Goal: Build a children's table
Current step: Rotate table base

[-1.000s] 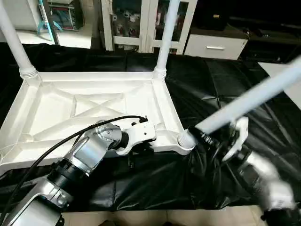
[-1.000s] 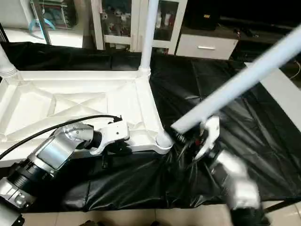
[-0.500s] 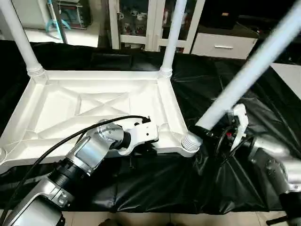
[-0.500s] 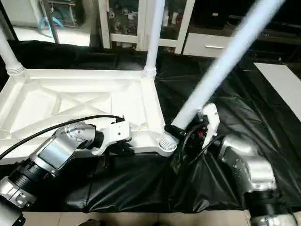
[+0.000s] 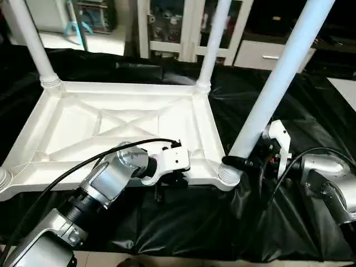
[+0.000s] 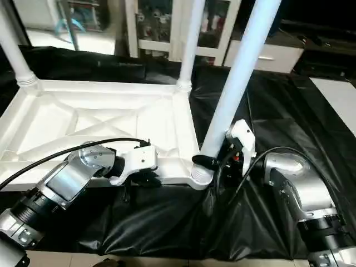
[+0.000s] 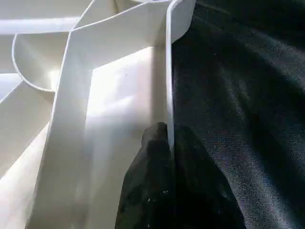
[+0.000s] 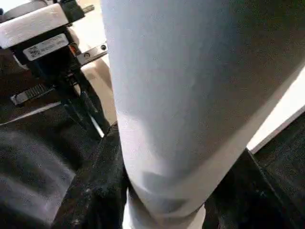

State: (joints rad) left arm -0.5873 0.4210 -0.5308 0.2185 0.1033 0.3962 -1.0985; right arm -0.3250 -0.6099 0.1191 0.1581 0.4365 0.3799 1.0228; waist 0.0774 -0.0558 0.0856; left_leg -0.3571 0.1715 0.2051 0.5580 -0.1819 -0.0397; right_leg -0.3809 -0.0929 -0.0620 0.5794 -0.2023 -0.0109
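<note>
Tabletop (image 5: 128, 119) lies upside down on the black-covered desk (image 5: 311, 111), ribbed underside up, taking the left and centre of the head-cam frame. By my read you're approx 3/4 through: two legs already stand in the far corner sockets, one at upper left (image 5: 30, 41) and one at upper centre (image 5: 214, 41), and the last leg (image 5: 278, 83) sits with its ribbed end in the near right socket, leaning a bit toward upper right. Whether it's fully seated I can't tell. The socket at the left edge (image 5: 3, 178) holds a leg's ribbed end too, so what's left is this last leg, plus flipping the table. Your right claw (image 5: 247, 162) is clamped round the last leg's base, just above the socket; your left claw (image 5: 172, 181) is pinched nearly closed on the tabletop's near rim. Wrist cams add what the head cam can't: the left one shows the thin rim wall running between the two black fingers (image 7: 152, 191); the right one shows the leg wedged between its fingers (image 8: 95, 191), w/ the left claw's body visible beyond.
</note>
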